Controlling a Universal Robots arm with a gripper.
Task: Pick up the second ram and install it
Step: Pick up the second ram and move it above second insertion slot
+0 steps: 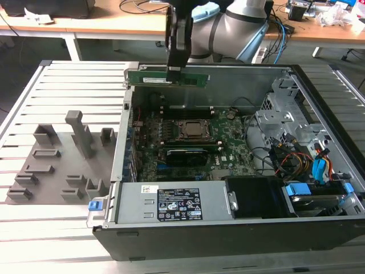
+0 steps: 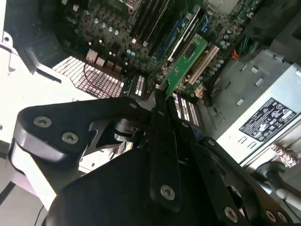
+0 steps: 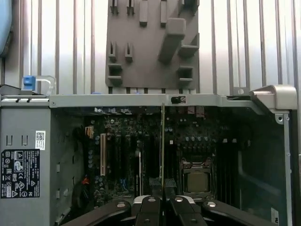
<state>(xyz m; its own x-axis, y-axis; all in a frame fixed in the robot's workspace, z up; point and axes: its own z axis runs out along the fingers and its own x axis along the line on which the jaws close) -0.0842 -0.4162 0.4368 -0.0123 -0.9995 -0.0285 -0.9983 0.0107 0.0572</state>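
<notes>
Exterior view: gripper [image 1: 173,71] clamped on the ram [image 1: 191,78], gripped from above near its middle. Ram hangs level, long edge down, in the air over the inside of the open case [image 1: 228,242], well clear of the motherboard [image 1: 228,145]. First wrist view has it edge-on, a thin line above the board, beside the socket [image 3: 196,179].

Judgement: light and stiff, but thin and fragile. Contact edge and chips want no touching, so the top edge or short ends look the safe hold. A narrow pinch could let it tilt if pushed unevenly.

Case sits on a slatted metal table [image 1: 68,85], with a grey fixture plate [image 1: 54,171] beside it on the exterior view's left. Desks [image 1: 114,27] with cables stand behind.
</notes>
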